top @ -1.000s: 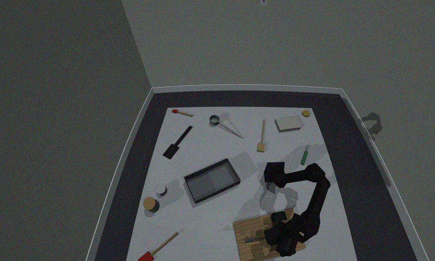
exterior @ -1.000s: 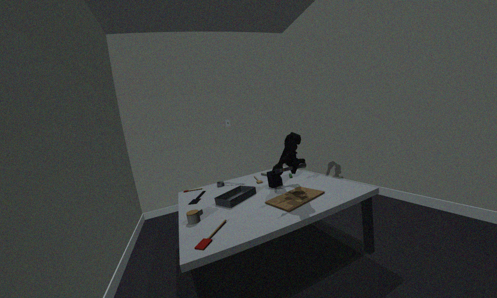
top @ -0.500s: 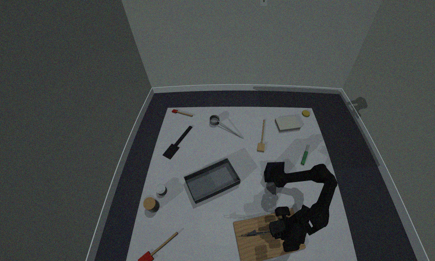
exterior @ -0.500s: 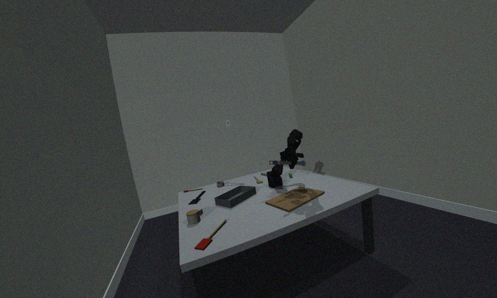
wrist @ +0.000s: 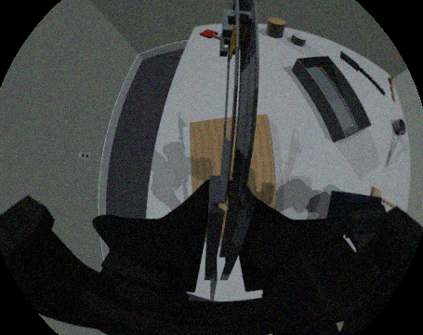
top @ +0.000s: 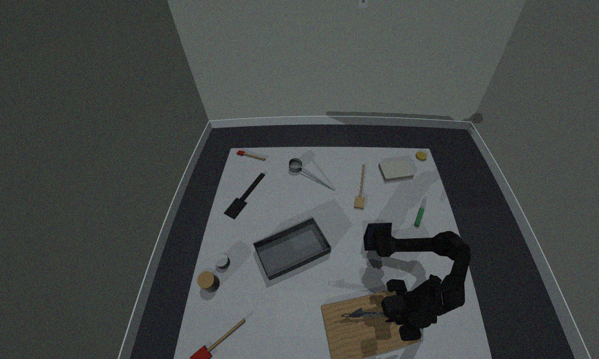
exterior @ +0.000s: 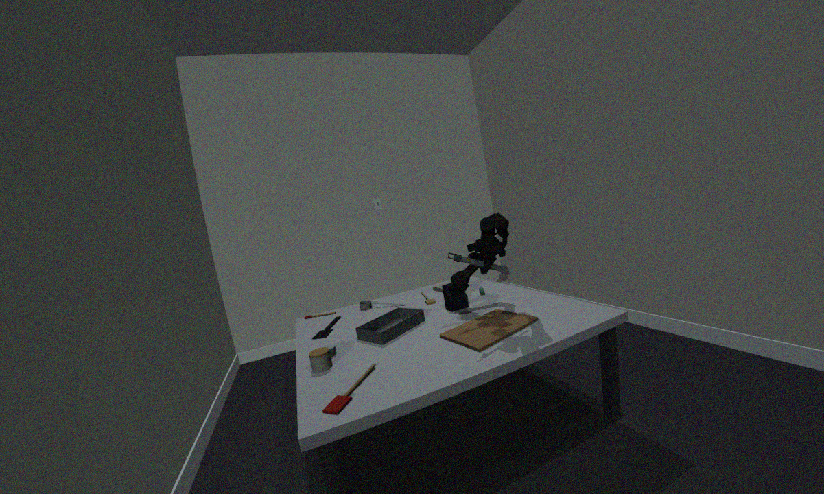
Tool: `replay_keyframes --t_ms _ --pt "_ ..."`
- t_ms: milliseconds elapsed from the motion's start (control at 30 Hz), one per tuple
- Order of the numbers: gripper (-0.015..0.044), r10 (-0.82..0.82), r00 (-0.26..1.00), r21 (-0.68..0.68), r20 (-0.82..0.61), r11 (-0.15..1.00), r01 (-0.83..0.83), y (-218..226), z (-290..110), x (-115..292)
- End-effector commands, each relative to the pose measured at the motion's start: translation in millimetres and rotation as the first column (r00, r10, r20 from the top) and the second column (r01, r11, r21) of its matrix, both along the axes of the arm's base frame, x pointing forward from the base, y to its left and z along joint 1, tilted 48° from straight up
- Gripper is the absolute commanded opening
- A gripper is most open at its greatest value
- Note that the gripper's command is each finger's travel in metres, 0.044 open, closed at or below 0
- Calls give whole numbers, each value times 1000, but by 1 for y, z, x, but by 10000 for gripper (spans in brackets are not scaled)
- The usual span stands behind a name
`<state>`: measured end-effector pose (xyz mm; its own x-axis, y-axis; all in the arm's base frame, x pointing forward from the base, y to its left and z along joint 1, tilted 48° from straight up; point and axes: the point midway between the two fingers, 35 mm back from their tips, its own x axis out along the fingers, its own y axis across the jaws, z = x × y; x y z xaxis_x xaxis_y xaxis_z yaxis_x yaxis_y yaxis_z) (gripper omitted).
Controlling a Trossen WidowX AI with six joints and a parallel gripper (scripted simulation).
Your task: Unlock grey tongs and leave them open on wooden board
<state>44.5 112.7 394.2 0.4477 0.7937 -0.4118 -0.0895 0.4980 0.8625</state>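
Note:
My gripper is shut on the grey tongs. It holds them in the air above the wooden board. The tongs lie near level in the exterior view, with the looped hinge end at the left a little higher and the tip end at the right a little lower. A yellow part shows near the hinge in the wrist view. The two arms are close together; whether the lock is released I cannot tell. In the top view the arm hides the fingers and the tip end.
The roasting tin stands empty beyond the board. The arm's base is behind the board. A red spatula and a wooden-lidded jar are at the left.

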Motion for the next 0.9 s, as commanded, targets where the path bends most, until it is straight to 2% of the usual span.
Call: replay_keyframes --t_ms 0,867 --pt "-150 -38 999 15 32 999 38 -2 1 -5" --pt "-150 -293 934 83 205 956 281 7 -2 -31"
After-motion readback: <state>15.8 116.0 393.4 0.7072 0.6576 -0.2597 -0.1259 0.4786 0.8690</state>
